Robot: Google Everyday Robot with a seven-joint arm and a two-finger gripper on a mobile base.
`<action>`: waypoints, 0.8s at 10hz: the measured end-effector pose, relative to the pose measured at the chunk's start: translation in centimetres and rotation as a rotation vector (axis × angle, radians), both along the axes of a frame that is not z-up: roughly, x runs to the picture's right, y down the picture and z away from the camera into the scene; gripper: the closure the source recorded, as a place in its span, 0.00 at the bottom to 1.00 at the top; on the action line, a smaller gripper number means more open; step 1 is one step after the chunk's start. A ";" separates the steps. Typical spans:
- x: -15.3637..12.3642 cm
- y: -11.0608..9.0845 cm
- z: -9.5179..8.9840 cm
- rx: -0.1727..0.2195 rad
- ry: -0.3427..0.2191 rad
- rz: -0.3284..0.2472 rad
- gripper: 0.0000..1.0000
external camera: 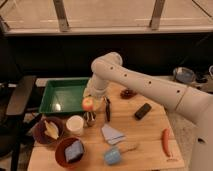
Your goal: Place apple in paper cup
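The apple (88,103) is small, round, yellow-orange with a red blush. It hangs in my gripper (90,100) just above the small shiny metal cup (89,119), at the front right corner of the green tray. The gripper is shut on the apple. The white paper cup (75,124) stands upright on the wooden table, a little left of and below the apple, with its round rim open and nothing in it. My white arm (140,82) reaches in from the right.
A green tray (64,95) lies at the left back. A brown bowl (48,131) with yellow pieces and a red bowl (69,151) with a blue sponge sit front left. A light blue cup (112,155), grey cloth (112,134), carrot (165,141), black pen (107,109) and black block (142,110) lie around.
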State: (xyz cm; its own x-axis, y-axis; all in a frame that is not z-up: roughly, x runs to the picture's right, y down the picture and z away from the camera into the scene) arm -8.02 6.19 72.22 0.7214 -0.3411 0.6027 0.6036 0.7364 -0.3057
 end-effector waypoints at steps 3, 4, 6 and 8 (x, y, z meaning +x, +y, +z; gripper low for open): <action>-4.4 -0.1 -2.4 0.046 -0.077 -0.085 0.78; -5.3 0.4 -2.8 0.047 -0.105 -0.107 0.66; -6.4 1.8 -2.9 0.031 -0.143 -0.131 0.47; -7.7 3.9 -2.8 0.000 -0.182 -0.145 0.27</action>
State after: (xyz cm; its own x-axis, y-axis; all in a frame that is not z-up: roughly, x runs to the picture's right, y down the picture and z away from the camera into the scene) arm -15.68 10.04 69.45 0.5443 -0.4331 0.7184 0.7484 0.6377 -0.1826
